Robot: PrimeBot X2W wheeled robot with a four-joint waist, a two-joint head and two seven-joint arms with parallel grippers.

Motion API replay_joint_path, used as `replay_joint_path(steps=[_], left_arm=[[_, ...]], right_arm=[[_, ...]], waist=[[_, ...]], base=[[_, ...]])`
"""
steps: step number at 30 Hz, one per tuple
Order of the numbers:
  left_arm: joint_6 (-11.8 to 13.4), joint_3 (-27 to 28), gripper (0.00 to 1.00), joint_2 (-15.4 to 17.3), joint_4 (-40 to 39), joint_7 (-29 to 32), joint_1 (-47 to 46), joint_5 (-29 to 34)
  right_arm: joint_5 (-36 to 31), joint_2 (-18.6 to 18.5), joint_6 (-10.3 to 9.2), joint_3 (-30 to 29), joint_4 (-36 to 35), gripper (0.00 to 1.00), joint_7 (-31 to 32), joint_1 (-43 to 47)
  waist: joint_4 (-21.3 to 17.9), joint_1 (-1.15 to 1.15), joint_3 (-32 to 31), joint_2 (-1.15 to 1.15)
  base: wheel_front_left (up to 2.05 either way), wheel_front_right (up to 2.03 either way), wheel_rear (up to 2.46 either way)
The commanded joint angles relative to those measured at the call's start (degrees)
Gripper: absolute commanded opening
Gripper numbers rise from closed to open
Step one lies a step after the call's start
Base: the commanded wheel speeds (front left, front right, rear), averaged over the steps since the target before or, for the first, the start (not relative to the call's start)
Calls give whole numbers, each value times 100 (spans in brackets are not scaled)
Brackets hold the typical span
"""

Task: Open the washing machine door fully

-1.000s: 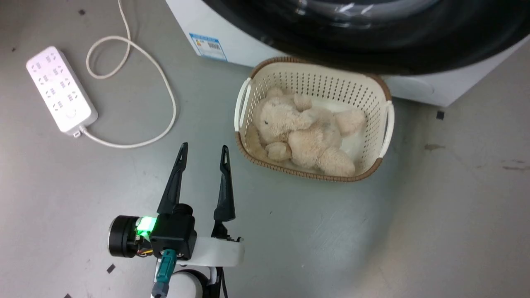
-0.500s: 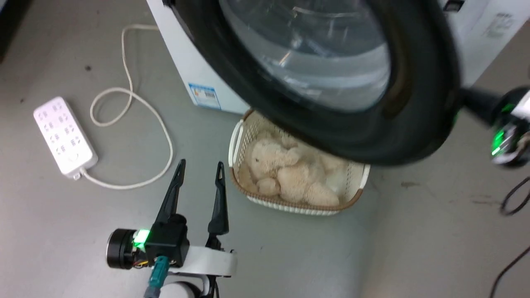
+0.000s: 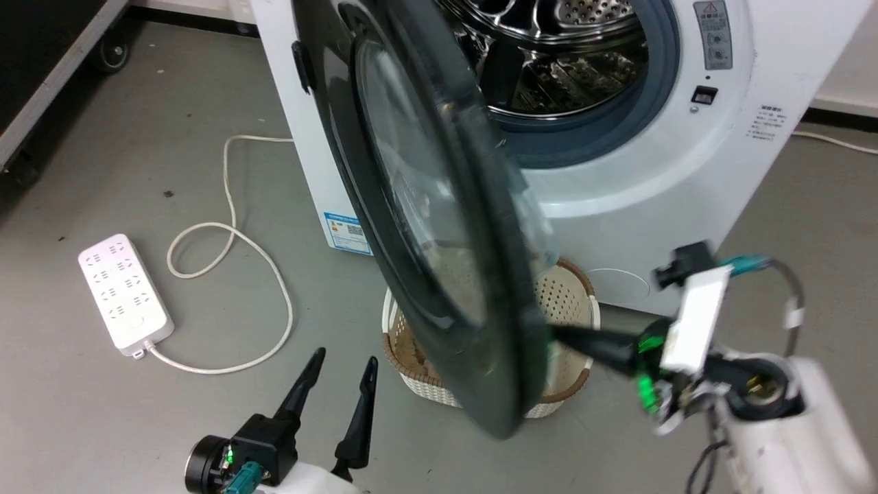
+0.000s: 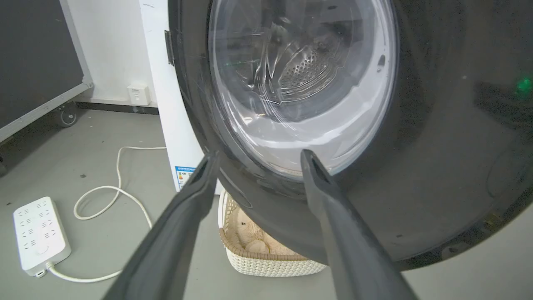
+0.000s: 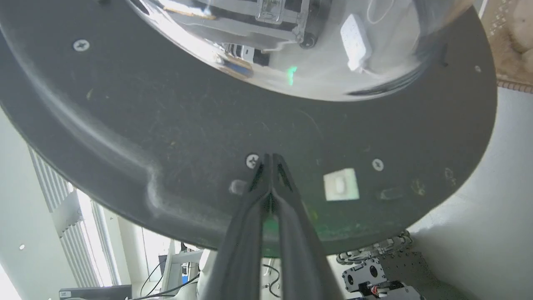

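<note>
Right gripper [image 5: 270, 157]: the fingers are lying pressed together with nothing between them. The tips appear to be touching the door's inner face, just beside a screw.
Left gripper [image 3: 346, 357]: the fingers are standing spread and are holding nothing. They are pointing at the door's outer face, apart from it.
Door [image 3: 425, 219]: it is standing partly swung out, directly ahead of the right fingertips and between the two grippers. Its hinge side is lying farthest from the right gripper.
Handling: judged stiff and fairly heavy because of the glass bowl. It is turning only about its hinge, and the glossy black face is likely offering little grip.
Contact point: the dark rim near the free edge, where the right tips are resting, is giving the best leverage. The glass above the tips is better avoided.
Washing machine [image 3: 672, 171]: it is standing beyond the right gripper with its drum [image 3: 569, 62] exposed.
Basket [image 3: 579, 288]: it is sitting on the floor under the door's lower edge, between the grippers.
</note>
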Motion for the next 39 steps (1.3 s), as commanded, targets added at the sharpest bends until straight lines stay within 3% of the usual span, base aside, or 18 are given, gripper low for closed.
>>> replay_joint_path(steps=[1,9,10,11,12,17,20,21,22,23,24,25,26,28,30,35,36,39], left_arm=[[-45,-4,100,49,39,-30,58,-33],[-64,3,100,80,121,-30,88,-113],[-56,14,100,78,118,-30,101,-123],[-49,32,100,81,112,-30,115,-134],[-46,57,100,89,106,-30,129,-149],[-42,270,100,84,-10,-30,245,-321],[-58,353,100,76,-73,-30,324,-406],[-58,353,100,76,-73,-30,324,-406],[-64,413,100,78,-122,-30,383,-455],[-67,445,100,81,-141,-30,411,-478],[-67,445,100,81,-141,-30,411,-478],[-80,495,100,93,-167,-30,466,-513],[-80,495,100,93,-167,-30,466,-513],[-98,526,100,93,-213,-30,510,-529],[-86,536,100,74,-266,-30,549,-505],[-66,564,100,54,-302,-30,616,-475],[-60,574,100,47,-319,-30,647,-446],[-56,585,100,32,-322,-30,669,-421]], right_arm=[[182,61,6,278,-69,0,-86,175],[672,63,6,1411,-463,0,-954,482],[639,63,6,1439,-471,11,-1077,502],[581,63,6,1437,-479,45,-1178,519],[505,62,6,1416,-483,100,-1265,536],[-187,-329,6,951,-1182,100,-2218,820],[-973,-684,6,812,-1864,100,-3176,1047],[-973,-684,6,812,-1864,100,-3176,1047],[-1824,-1088,6,911,-2293,100,-3962,1227],[-2257,-1281,6,962,-2410,100,-4357,1336],[-2257,-1281,6,962,-2410,100,-4357,1336],[-3069,-1560,6,976,-2480,100,-5145,1575],[-3069,-1560,6,976,-2480,100,-5145,1575],[-4183,-1805,6,845,-2496,100,-6104,1902],[-5463,-1638,6,379,-2478,100,-6929,2393],[-6311,-1069,6,-66,-2603,100,-7263,2885],[-6611,-787,6,-192,-2683,100,-7355,3099],[-6879,-587,6,-262,-2702,100,-7407,3283]], waist=[[26,1,-27,0],[110,1,-68,0],[116,1,-78,0],[117,1,-88,0],[109,1,-104,0],[-36,1,-302,0],[-141,1,-414,0],[-141,1,-414,0],[-226,1,-489,0],[-272,1,-517,0],[-272,1,-517,0],[-367,1,-574,0],[-367,1,-574,0],[-479,1,-612,0],[-602,1,-635,0],[-699,1,-647,0],[-729,1,-647,0],[-745,1,-648,0]], base=[[0,0,0],[0,0,0],[0,0,0],[0,0,0],[0,0,0],[0,0,0],[0,0,0],[0,0,0],[0,0,0],[0,0,0],[0,0,0],[0,0,0],[0,0,0],[0,0,0],[0,0,0],[0,0,0],[0,0,0],[0,0,0]])
